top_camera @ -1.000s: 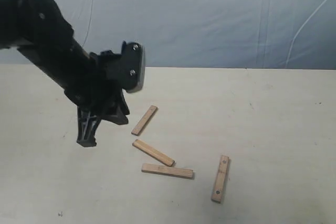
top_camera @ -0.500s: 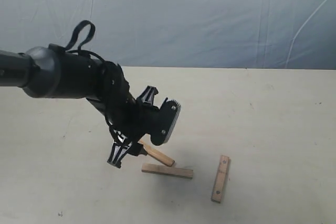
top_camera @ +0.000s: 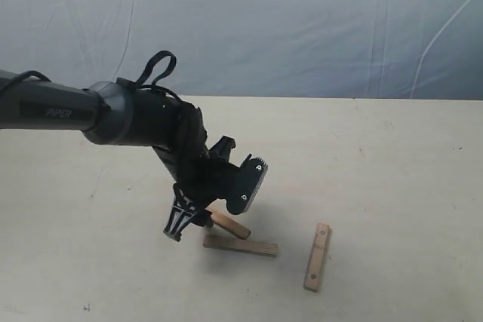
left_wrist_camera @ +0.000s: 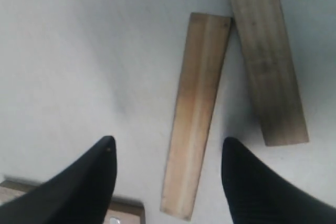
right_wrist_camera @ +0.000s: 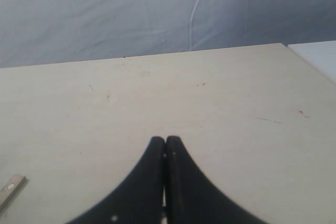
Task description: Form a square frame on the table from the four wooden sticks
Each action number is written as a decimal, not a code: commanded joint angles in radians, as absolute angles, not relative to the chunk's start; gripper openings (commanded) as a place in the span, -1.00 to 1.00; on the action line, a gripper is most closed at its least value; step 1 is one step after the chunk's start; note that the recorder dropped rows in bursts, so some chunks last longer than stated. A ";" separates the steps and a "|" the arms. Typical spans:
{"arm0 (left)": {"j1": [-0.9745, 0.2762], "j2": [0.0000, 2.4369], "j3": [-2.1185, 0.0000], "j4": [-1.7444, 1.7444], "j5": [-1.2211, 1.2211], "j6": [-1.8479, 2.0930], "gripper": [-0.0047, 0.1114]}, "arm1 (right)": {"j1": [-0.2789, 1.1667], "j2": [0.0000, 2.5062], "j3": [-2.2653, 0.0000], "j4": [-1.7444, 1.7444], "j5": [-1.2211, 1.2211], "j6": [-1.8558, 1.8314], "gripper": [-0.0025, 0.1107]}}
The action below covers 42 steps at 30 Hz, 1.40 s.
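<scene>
My left gripper (top_camera: 189, 224) hangs open low over the cluster of wooden sticks on the table (top_camera: 392, 156). In the left wrist view one stick (left_wrist_camera: 197, 114) lies lengthwise between the open fingers (left_wrist_camera: 102, 171), untouched. A second stick (left_wrist_camera: 265, 56) lies beside it, and a third one's end (left_wrist_camera: 123, 211) shows near one finger. From outside, I see a flat stick (top_camera: 240, 246), a slanted one (top_camera: 230, 225) half hidden by the gripper, and a lone stick (top_camera: 317, 256) to the right. No square frame exists. My right gripper (right_wrist_camera: 166, 141) is shut and empty, above bare table.
A wrinkled blue-grey backdrop (top_camera: 302, 28) rises behind the table's far edge. One stick end with a hole (right_wrist_camera: 10, 189) shows at the edge of the right wrist view. A paler surface (right_wrist_camera: 317, 56) lies past the table's corner there.
The left arm swung from the upper left down over the sticks and turned its wrist. It now covers the farthest stick and part of the slanted one. No stick has moved.
</scene>
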<state>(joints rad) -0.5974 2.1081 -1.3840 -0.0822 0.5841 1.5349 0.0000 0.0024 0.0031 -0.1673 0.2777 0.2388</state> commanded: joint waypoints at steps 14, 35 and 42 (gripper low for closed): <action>-0.603 2.210 -1.552 -0.032 0.807 1.446 -0.05 | 0.002 0.000 0.000 -0.171 0.266 0.238 -0.97; -0.603 2.236 -1.645 -0.042 0.941 1.416 -0.92 | 0.002 0.000 0.000 -0.171 0.266 0.238 -0.97; -0.599 2.167 -1.702 -0.047 0.961 1.504 -0.92 | 0.002 0.000 0.000 -0.171 0.266 0.238 -0.97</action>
